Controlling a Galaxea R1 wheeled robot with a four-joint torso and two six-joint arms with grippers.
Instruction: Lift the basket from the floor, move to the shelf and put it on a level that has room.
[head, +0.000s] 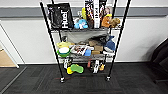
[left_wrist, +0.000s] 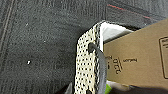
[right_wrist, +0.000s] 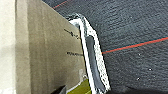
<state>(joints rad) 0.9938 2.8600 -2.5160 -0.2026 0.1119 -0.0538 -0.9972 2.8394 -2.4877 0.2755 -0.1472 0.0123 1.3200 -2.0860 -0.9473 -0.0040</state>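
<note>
The basket (left_wrist: 86, 65) is cream and chunky-woven with a dark rim, and it hangs above the dark carpet floor (left_wrist: 37, 37). Its dark end handle runs down into my left gripper (left_wrist: 100, 91), which is shut on it. The basket's other end (right_wrist: 100, 65) shows in the right wrist view, its handle held in my shut right gripper (right_wrist: 100, 91). The shelf (head: 85, 30), a black wire rack on small wheels, stands straight ahead in the head view. Its visible tiers are crowded with packets and toys. A level with room is hidden past the picture's top edge.
A brown cardboard box (left_wrist: 140, 55) sits inside the basket, also seen from the other end (right_wrist: 50, 50), with something green (right_wrist: 82, 88) beside it. Red tape (head: 72, 78) marks the carpet at the rack's feet. Tan wood flooring (head: 6, 58) lies left; a dark chair (head: 161, 57) stands right.
</note>
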